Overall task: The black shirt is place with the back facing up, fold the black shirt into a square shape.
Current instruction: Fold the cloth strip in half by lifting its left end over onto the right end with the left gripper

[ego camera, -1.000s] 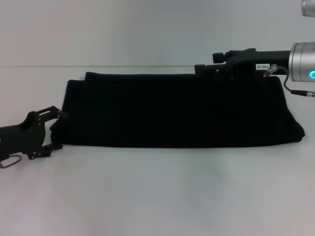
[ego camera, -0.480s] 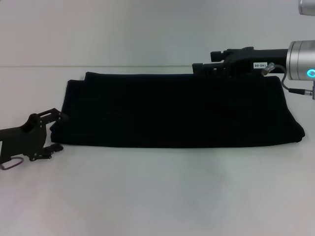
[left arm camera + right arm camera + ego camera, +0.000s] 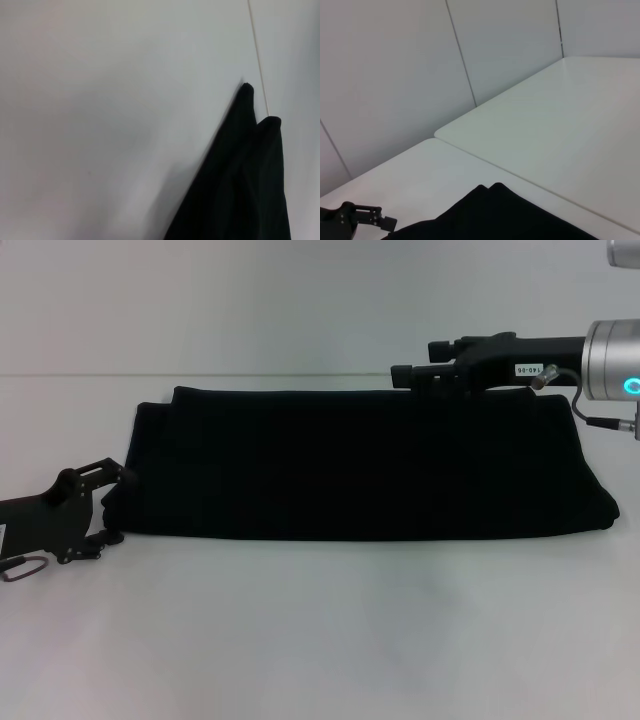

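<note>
The black shirt [image 3: 360,465] is seen in the middle of the head view, folded into a long flat band that lies across the white table [image 3: 320,640] from the left part of the frame to the right edge. No lettering is visible on it. The left gripper [image 3: 108,505] is placed at the lower left of the frame, at the left end of the band, with its fingers spread apart and touching the edge of the fabric; nothing is clamped between them. The right gripper [image 3: 400,375] is seen at the upper right of the frame, reaching leftward just above the far edge of the shirt; its fingers are apart. In the left wrist view only two folded corners of the shirt [image 3: 245,175] on the table are shown. In the right wrist view the far corner of the shirt [image 3: 490,215] and the left gripper [image 3: 390,223] are visible at the bottom.
</note>
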Action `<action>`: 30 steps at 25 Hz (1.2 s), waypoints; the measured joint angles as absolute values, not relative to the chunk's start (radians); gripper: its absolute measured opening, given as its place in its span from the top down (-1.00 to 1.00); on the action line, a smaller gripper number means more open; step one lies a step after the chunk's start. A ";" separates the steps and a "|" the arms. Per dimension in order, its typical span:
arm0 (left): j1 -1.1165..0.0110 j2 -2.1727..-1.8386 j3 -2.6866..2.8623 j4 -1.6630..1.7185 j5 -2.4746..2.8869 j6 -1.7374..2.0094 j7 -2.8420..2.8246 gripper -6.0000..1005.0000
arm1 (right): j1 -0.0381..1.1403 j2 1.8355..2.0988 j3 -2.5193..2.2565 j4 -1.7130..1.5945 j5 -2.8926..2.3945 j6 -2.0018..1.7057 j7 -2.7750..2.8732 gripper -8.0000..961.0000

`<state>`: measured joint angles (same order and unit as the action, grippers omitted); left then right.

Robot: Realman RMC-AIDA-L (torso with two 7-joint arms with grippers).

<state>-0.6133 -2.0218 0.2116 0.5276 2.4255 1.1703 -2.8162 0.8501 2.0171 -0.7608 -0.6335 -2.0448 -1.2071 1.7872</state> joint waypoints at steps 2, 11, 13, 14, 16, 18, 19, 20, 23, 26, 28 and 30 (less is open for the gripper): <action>-0.614 -2.022 0.212 0.528 2.425 1.169 -2.814 -0.81 | 0.851 2.017 -0.761 -0.634 -2.045 -1.207 1.787 -0.81; -0.615 -2.022 0.211 0.528 2.425 1.146 -2.793 -0.80 | 0.851 2.017 -0.761 -0.634 -2.045 -1.207 1.788 -0.81; -0.615 -2.022 0.212 0.527 2.425 1.140 -2.787 -0.80 | 0.851 2.017 -0.761 -0.634 -2.045 -1.208 1.789 -0.81; -0.616 -2.022 0.212 0.526 2.425 1.136 -2.781 -0.80 | 0.851 2.017 -0.761 -0.634 -2.045 -1.209 1.789 -0.81; -0.619 -2.022 0.212 0.521 2.425 1.130 -2.772 -0.80 | 0.850 2.017 -0.761 -0.634 -2.045 -1.212 1.791 -0.81; -0.624 -2.022 0.211 0.516 2.425 1.126 -2.762 -0.80 | 0.850 2.017 -0.761 -0.634 -2.045 -1.213 1.792 -0.81; -0.627 -2.021 0.211 0.514 2.425 1.125 -2.758 -0.80 | 0.850 2.017 -0.761 -0.634 -2.045 -1.213 1.793 -0.81; -0.628 -2.021 0.211 0.514 2.425 1.124 -2.755 -0.80 | 0.850 2.018 -0.761 -0.634 -2.045 -1.214 1.793 -0.81; -0.631 -2.020 0.212 0.514 2.425 1.121 -2.749 -0.80 | 0.851 2.019 -0.761 -0.635 -2.044 -1.215 1.793 -0.81; -0.631 -2.020 0.212 0.514 2.425 1.115 -2.741 -0.80 | 0.851 2.020 -0.761 -0.635 -2.044 -1.215 1.793 -0.81; -0.632 -2.020 0.211 0.514 2.425 1.114 -2.732 -0.80 | 0.851 2.020 -0.761 -0.635 -2.044 -1.215 1.793 -0.81; -0.632 -2.020 0.211 0.514 2.425 1.114 -2.720 -0.80 | 0.851 2.020 -0.761 -0.635 -2.044 -1.214 1.793 -0.81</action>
